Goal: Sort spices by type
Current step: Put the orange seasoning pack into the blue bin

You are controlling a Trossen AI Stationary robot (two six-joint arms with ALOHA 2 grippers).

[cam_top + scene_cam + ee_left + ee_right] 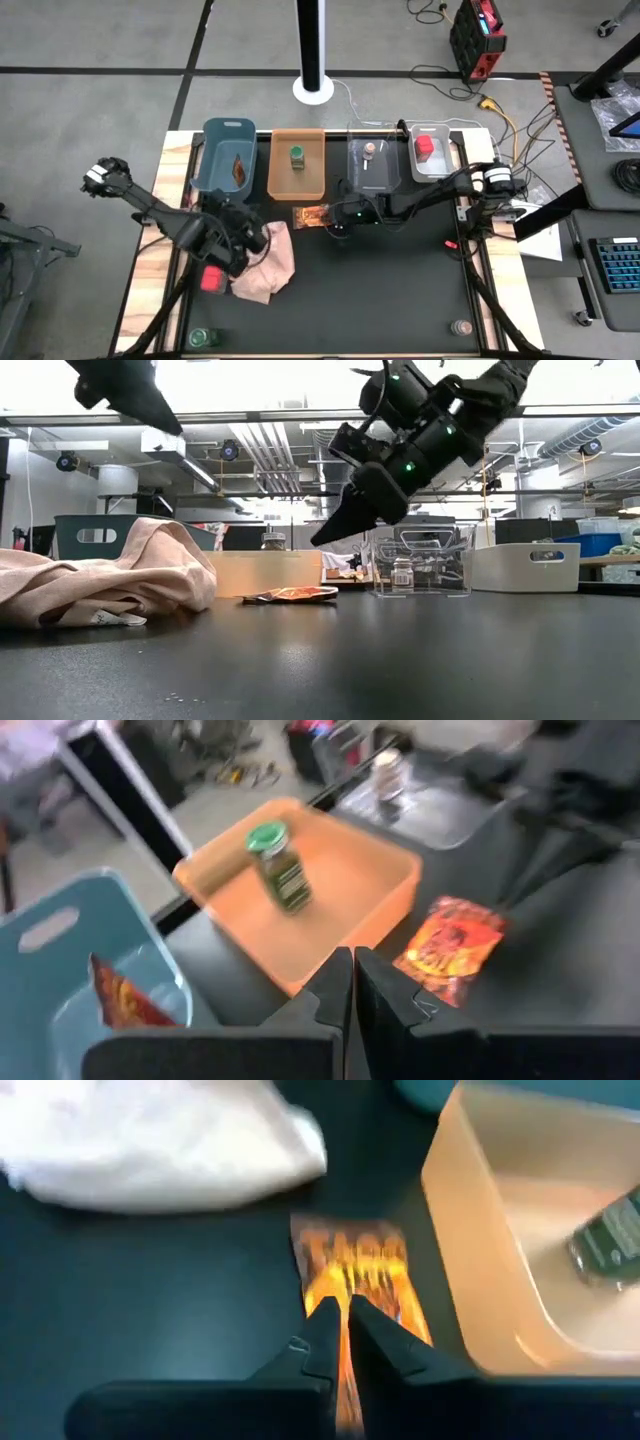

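An orange-brown foil packet (310, 215) lies flat on the black table in front of the orange bin (279, 170). My right gripper (318, 542) hangs shut just above the packet's (350, 1260) near end, slanting down toward the table's left, and touches nothing. My left gripper (352, 982) is shut and empty over the pink cloth (268, 265), pointing at the orange bin. The blue bin (213, 160) holds a packet (120, 995). The orange bin holds a green-capped jar (297, 157). A tan-lidded jar (370, 151) stands in the clear bin, and a red container (425, 146) in the white bin.
The four bins stand in a row along the far edge. A red container (212, 278) lies by the cloth under my left arm. A green-capped jar (200, 338) and a tan-lidded jar (461, 327) stand near the near edge. The table's black middle lies bare.
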